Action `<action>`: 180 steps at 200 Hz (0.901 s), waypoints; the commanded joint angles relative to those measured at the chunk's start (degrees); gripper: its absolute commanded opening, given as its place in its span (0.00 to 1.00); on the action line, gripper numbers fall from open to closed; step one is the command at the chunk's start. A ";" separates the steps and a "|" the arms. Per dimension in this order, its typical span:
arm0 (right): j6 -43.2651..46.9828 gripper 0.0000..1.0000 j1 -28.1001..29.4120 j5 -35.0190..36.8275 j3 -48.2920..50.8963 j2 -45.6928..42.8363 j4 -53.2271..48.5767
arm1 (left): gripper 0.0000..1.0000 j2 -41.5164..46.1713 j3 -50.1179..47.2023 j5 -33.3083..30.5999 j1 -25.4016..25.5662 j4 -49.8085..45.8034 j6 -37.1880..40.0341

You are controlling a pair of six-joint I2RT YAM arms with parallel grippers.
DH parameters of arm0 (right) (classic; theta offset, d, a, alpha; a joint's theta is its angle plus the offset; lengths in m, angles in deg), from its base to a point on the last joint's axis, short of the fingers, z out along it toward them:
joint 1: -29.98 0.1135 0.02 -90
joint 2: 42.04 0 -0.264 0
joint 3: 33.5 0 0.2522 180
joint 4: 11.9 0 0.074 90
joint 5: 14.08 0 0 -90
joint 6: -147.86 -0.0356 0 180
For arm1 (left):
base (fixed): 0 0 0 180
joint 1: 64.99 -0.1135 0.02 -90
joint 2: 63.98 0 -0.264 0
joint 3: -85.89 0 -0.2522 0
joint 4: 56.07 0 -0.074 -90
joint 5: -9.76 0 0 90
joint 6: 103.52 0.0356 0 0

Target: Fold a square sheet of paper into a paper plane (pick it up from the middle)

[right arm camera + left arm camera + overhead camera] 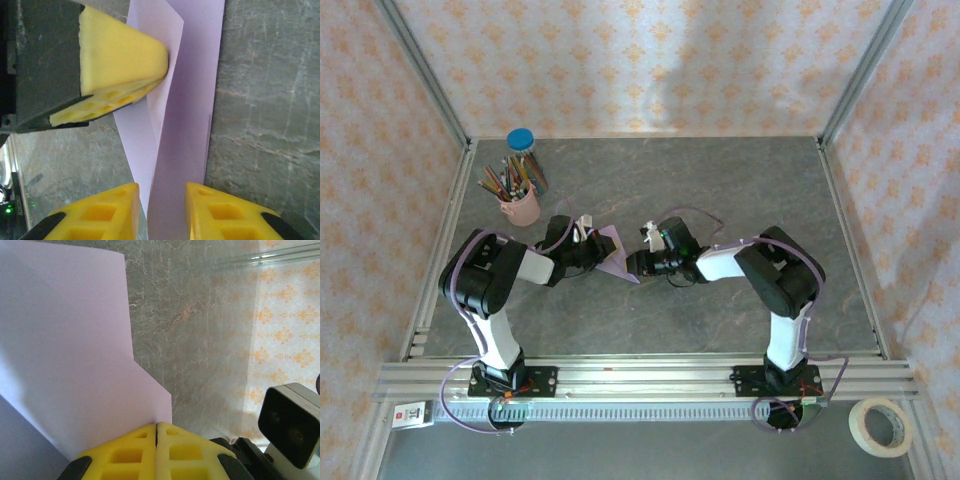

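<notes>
Left claw (156, 429) is pressed fully closed, its two yellow pads meeting flat with the edge of the sheet of paper (65, 350) pinched between them. From that grip the lilac sheet spreads up and away over the grey table (200, 340), showing a stepped outer edge and a faint diagonal crease.

Right claw (162, 194) stands partly open. Its two yellow fingertips sit either side of the sheet of paper (190, 100), which runs through the gap as a narrow folded strip with overlapping layers. I cannot tell whether either fingertip touches it. Higher up in the right wrist view, the left claw's fingers (120, 55) clamp the paper's side edge.

From above, the sheet of paper (615, 250) is a small lilac shape with a pointed near end, near the middle of the table (740, 180). It sits between the left claw (595, 248) and the right claw (635, 263), which face each other from either side. A pink cup (520, 208) full of coloured pencils stands just behind the left arm, with a blue-lidded jar (521, 140) behind the cup. A roll of tape (880, 426) lies off the table at the near right corner.
</notes>
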 commanded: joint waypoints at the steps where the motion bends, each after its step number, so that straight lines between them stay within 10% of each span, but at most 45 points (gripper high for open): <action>1: 3.03 0.29 0.43 2.32 1.14 -2.78 -4.81 | 0.07 0.30 1.17 -0.57 -0.07 -0.43 0.99; 180: 2.29 0.13 1.14 4.93 -0.17 1.08 -8.85 | 0.07 0.21 1.64 -1.73 -0.06 -2.45 1.56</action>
